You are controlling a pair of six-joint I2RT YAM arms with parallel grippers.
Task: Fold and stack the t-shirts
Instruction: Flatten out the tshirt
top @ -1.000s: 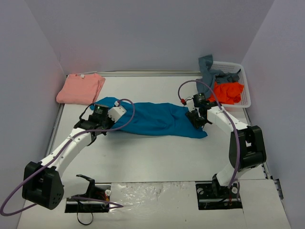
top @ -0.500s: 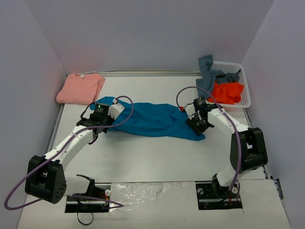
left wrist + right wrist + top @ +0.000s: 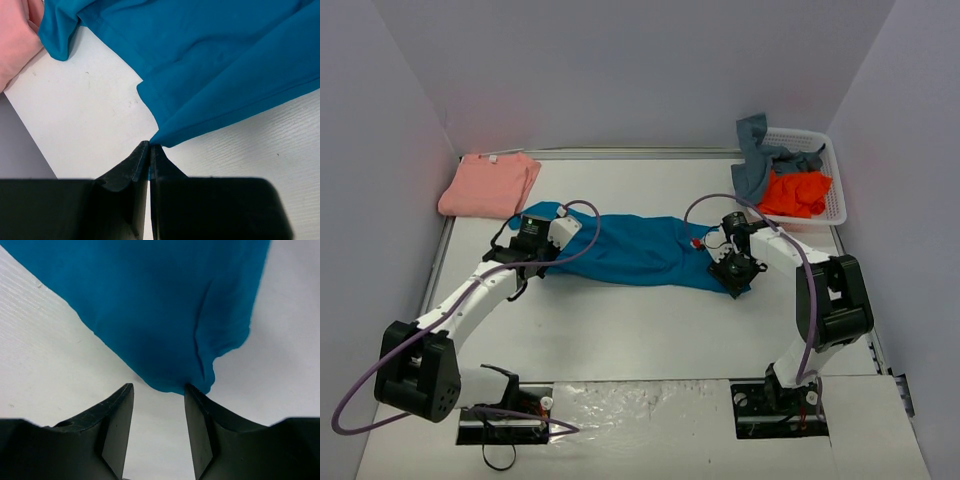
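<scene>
Left gripper (image 3: pixel 150 149) pinches a corner of the teal shirt (image 3: pixel 225 60), which spreads ahead of it, while the right gripper (image 3: pixel 159 392) stands part open with another corner just at its tips and should bite deeper before both lift evenly.

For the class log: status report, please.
Left end effector shut on teal t-shirt corner. Right end effector open at its other end. Nothing blocking.

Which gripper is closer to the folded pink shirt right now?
Left. The left gripper pinches a corner of the teal shirt close to the pink shirt; the right gripper stands open at the opposite end of the teal shirt, well away from it.
</scene>
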